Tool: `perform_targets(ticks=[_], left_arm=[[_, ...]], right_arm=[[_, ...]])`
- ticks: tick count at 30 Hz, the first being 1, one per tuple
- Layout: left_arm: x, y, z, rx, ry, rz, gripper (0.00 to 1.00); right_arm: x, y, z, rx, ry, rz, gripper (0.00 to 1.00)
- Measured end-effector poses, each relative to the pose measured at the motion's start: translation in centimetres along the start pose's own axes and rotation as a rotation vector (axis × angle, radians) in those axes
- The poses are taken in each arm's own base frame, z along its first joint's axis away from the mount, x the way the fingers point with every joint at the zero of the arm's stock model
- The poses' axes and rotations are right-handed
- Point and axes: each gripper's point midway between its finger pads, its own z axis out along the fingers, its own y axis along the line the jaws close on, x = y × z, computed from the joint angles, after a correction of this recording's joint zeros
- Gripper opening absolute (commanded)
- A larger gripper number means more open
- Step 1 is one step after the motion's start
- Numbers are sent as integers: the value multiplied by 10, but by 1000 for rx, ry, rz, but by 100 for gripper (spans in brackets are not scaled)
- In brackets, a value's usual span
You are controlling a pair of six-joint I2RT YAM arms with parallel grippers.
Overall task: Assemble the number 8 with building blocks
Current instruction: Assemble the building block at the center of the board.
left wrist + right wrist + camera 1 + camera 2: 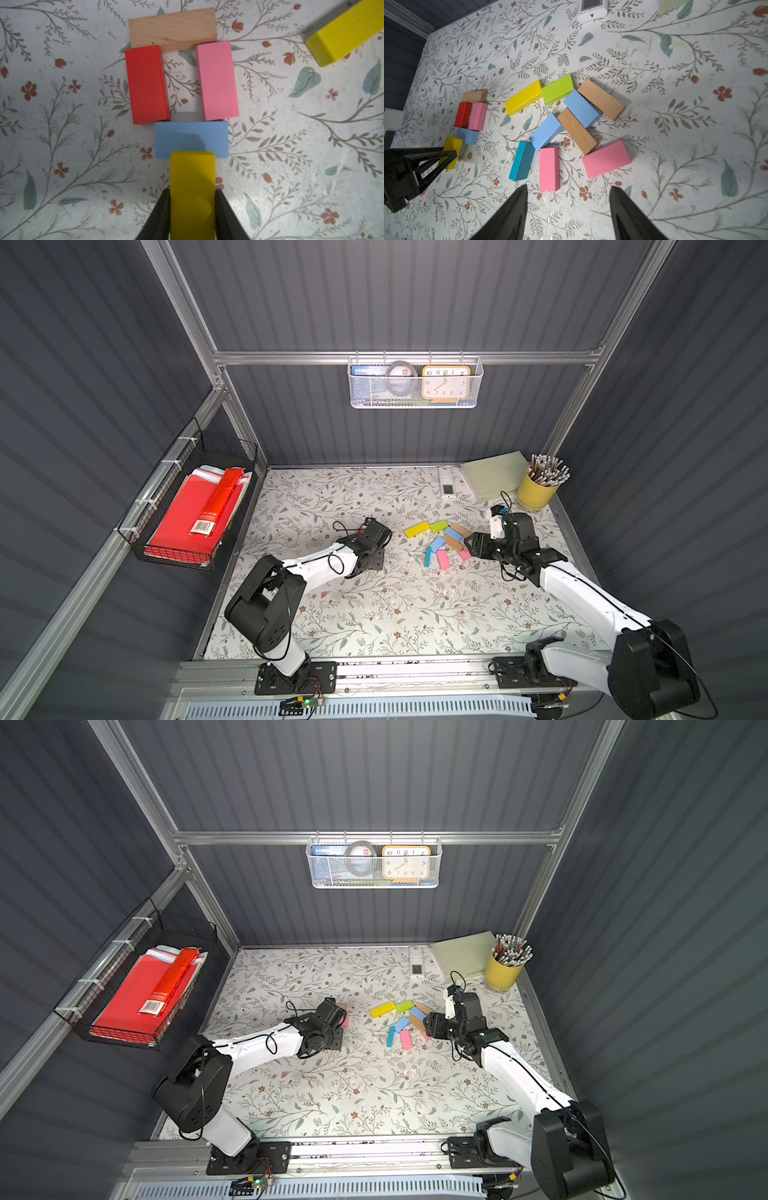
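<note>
Left end effector [192, 190] is clamped on a yellow block [192, 172], its end butted against the blue block [191, 137], probably to start the 8's [217, 81] loop 2. Loop 1 lies just beyond the blue block. Right end effector [569, 186] gapes empty over the spares [577, 131], well right of the blue block. Cup [534, 493] holds pencils [546, 470]; wall basket [415, 402] holds a clock [445, 383].

76 on tan block [474, 96] end, hour numerals on clock [446, 383]

Number 8 [344, 1017] is largely concealed beneath left gripper [333, 1014] in a top view; gripped yellow block [192, 187] is cropped at edge
</note>
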Motion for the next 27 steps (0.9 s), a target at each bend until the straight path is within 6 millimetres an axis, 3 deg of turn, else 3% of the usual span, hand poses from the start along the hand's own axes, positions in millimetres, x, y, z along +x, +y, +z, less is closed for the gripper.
perform_targets(ticks=[15, 21, 27], left_arm=[[13, 3, -4, -3, 62, -31, 36], [24, 5, 5, -29, 109, -29, 41], [29, 9, 8, -55, 130, -41, 65]], right_arm=[[3, 10, -2, -61, 8, -3, 67], [7, 14, -3, -89, 14, -4, 67], [10, 20, -4, -113, 19, -11, 67]])
